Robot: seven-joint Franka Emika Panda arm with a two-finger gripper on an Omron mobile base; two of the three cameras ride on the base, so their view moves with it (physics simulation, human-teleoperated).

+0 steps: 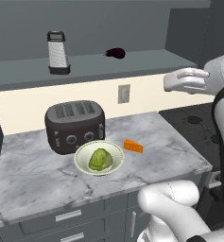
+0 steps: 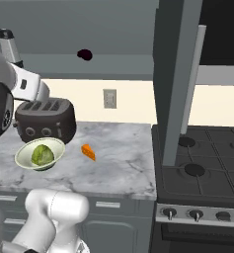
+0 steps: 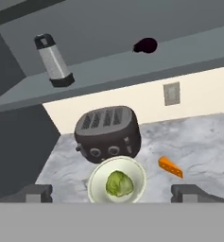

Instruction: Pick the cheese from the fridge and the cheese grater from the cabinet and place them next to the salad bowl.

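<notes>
while our gripper [image 3: 111, 193] hangs above the counter with its jaws spread wide and nothing between them, we see the cheese [image 1: 133, 146] lying on the marble counter [image 1: 33, 175], just beside the salad bowl [image 1: 99, 159] on its right and not touching it. the bowl holds a green lettuce lump [image 1: 100, 159] and sits right in front of the dark toaster [image 1: 75, 125]. up on the cabinet [image 1: 85, 71] shelf the cheese grater [image 1: 57, 52] stands upright at the left, with the dark purple eggplant [image 1: 116, 53] well apart to its right. a wall outlet [image 1: 124, 93] sits on the cream backsplash, and a stove [image 2: 202, 168] lies to the right of the counter.
</notes>
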